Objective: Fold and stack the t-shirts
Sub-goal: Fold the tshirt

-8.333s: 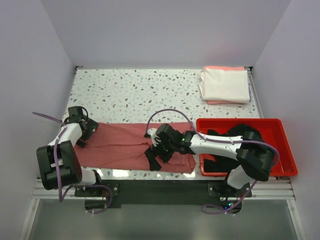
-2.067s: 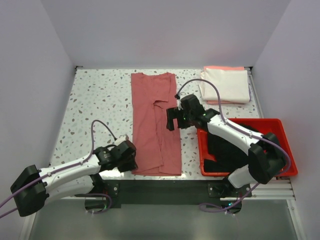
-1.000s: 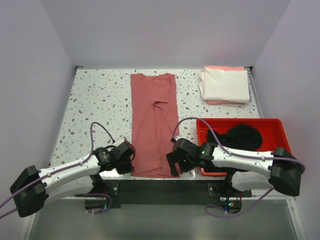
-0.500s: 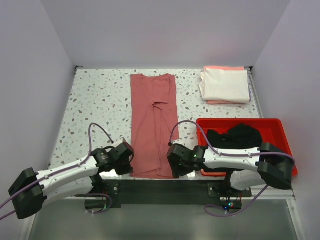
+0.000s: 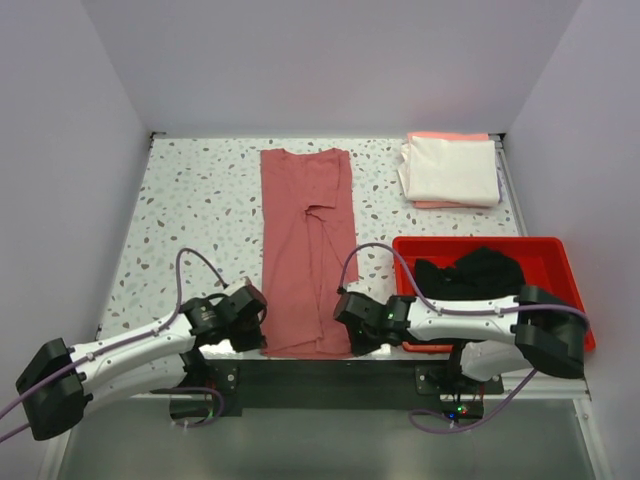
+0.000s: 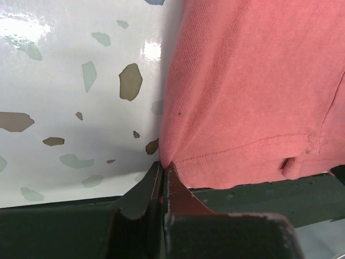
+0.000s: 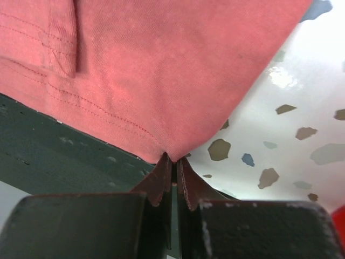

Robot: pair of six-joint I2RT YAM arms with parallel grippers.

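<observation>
While the left gripper (image 5: 256, 328) and right gripper (image 5: 354, 338) are each clenching a near corner of the rose-red shirt (image 5: 305, 240), we are setting up the fold.
From above, that shirt is lying as a long strip, far to near, at mid-table, apart from the black shirt (image 5: 480, 272) in the red tray (image 5: 540, 241). Left wrist: shut jaws are pinching the near left hem corner. Right wrist: likewise the near right. We are judging it best to keep both corners low and just shift the near hem.
</observation>
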